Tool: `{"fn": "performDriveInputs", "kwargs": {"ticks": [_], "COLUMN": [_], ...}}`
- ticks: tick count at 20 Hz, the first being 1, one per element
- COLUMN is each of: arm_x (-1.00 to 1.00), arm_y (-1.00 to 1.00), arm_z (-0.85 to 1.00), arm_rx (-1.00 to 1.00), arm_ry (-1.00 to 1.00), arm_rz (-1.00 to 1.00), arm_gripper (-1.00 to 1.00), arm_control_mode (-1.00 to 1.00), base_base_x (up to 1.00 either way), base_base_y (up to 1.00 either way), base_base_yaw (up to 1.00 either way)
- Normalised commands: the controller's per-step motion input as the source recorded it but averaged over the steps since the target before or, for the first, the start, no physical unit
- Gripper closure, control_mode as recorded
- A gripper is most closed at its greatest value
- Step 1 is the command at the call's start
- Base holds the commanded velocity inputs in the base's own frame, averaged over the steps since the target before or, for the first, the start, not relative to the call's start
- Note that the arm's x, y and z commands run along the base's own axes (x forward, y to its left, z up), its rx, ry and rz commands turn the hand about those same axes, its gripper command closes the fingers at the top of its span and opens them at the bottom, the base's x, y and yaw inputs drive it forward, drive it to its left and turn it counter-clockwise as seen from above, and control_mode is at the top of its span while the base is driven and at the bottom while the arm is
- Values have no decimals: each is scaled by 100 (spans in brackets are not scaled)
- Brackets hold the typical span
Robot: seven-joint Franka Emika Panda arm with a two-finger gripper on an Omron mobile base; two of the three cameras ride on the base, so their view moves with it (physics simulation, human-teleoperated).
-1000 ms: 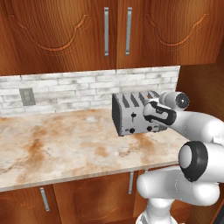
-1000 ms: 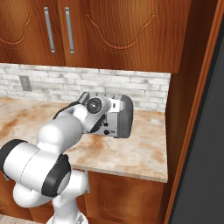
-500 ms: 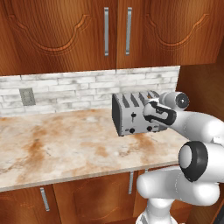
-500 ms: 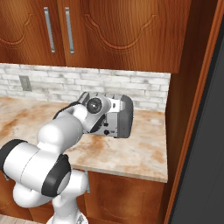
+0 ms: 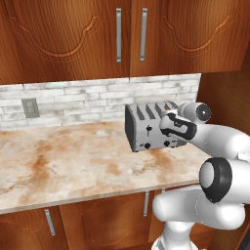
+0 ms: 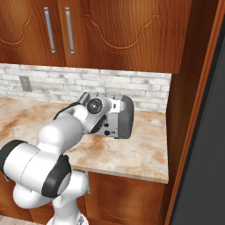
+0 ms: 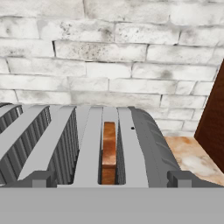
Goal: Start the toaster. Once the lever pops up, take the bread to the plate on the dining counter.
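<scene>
A little in front of the backsplash, the boxy silver-grey metal toaster (image 5: 149, 128) stands at the far right end of the beige stone counter with rust-orange marbling (image 5: 73, 166), its black levers and knobs facing the near side. Seen from the hand camera, the small tan slice of bread with a darker brown crust (image 7: 109, 151) stands upright, sunk in the right-most of the toaster's long top slots, its top edge just below the slot's rim. The white arm's two-finger gripper (image 5: 172, 126) is just above the right part of the toaster's top; its jaws are spread wide, the two dark fingertips (image 7: 40, 179) well apart at either side of the slots, and nothing is held between them. Behind the toaster runs a wall of pale grey-white brick tiles (image 5: 88, 97) with a grey outlet plate (image 5: 30, 108) far to the left. Above hang brown wooden cabinets with steel bar handles (image 5: 118, 35). A tall brown wood panel (image 6: 193, 110) closes off the counter just right of the toaster.
</scene>
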Motion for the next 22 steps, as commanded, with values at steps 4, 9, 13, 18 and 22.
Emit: {"fn": "performDriveInputs", "kwargs": {"ticks": [4, 9, 13, 18, 22], "arm_x": [0, 0, 0, 0, 0], "arm_y": [0, 0, 0, 0, 0], "arm_z": [0, 0, 0, 0, 0], "arm_rx": [0, 0, 0, 0, 0], "arm_ry": [0, 0, 0, 0, 0], "arm_rz": [0, 0, 0, 0, 0], "arm_gripper": [-100, -100, -100, -100, -100], "arm_control_mode": [-100, -100, -100, -100, -100], "base_base_x": [0, 0, 0, 0, 0], "base_base_y": [0, 0, 0, 0, 0], "base_base_yaw": [0, 0, 0, 0, 0]}}
